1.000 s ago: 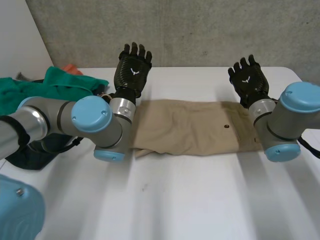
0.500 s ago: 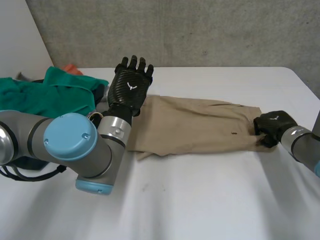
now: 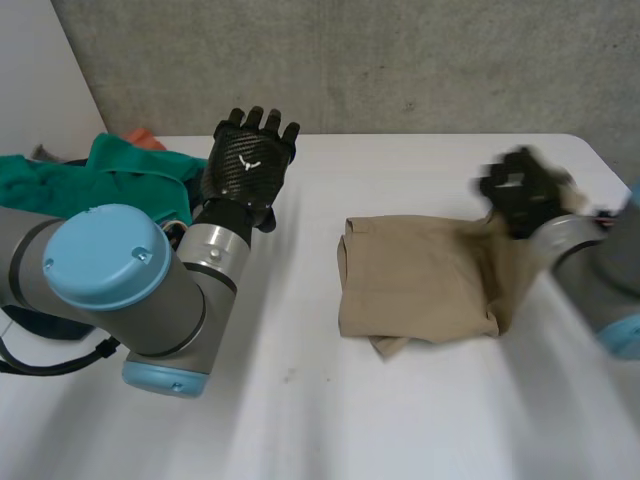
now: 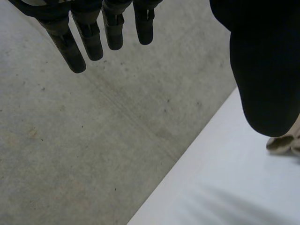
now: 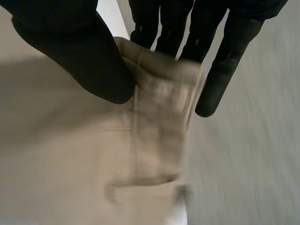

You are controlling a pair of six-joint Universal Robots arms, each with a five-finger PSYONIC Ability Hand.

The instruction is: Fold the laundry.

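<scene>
One tan garment (image 3: 420, 285) is pinched by right hand (image 3: 520, 195).

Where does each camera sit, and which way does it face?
Head view: behind the arms, looking down at white table, tan shirt; both arms, left robot hand, right robot hand show.
Left wrist view: left wrist, facing concrete wall; straight fingers show.
Right wrist view: right wrist, facing shirt; thumb pinches it.
Shared: shirt, head and right wrist views.
</scene>
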